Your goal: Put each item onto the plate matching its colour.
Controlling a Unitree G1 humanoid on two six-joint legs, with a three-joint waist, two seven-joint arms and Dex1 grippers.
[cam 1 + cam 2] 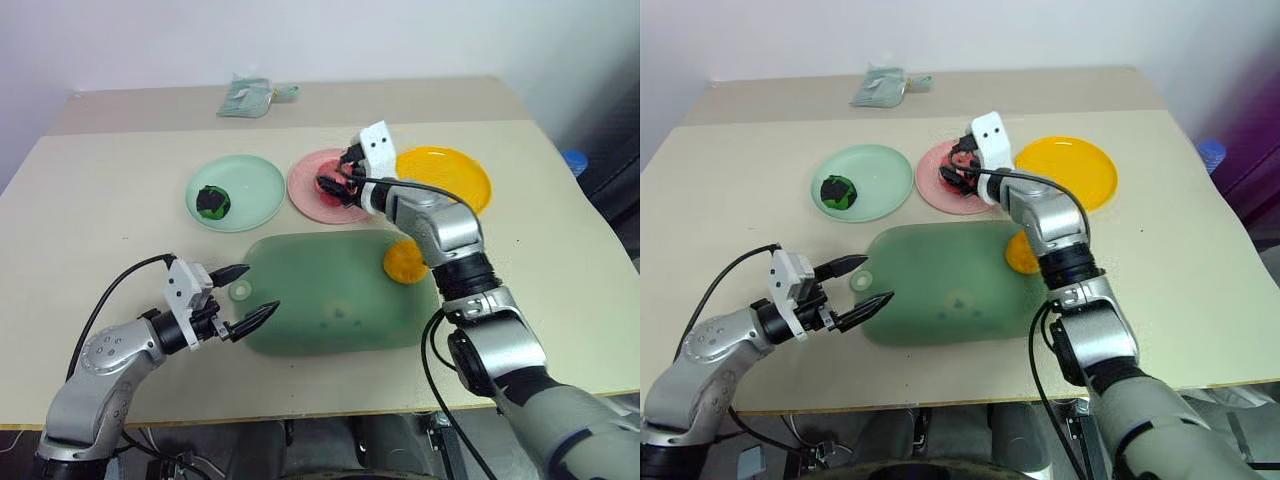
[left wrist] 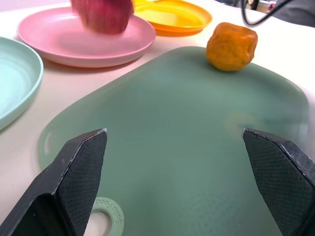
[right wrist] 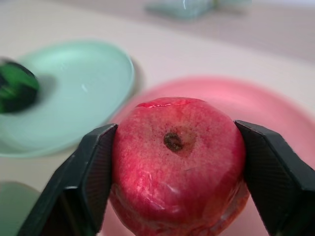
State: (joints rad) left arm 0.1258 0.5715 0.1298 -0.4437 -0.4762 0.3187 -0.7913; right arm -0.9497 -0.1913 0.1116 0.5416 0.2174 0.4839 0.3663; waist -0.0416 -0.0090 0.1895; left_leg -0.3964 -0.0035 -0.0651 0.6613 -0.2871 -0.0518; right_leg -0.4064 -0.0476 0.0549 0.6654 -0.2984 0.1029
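My right gripper is shut on the pink item, a dimpled red-pink ball, and holds it just above the pink plate. The dark green and black item lies on the mint green plate. The orange-yellow item sits on the far right corner of the green board, just in front of the yellow-orange plate. My left gripper is open with nothing between its fingers, level over the board's near left corner by the ring tab.
A small pale green packet lies at the back of the table. The table's right edge is to the right of the yellow-orange plate, with a blue object beyond it. My right arm reaches across the board's right side.
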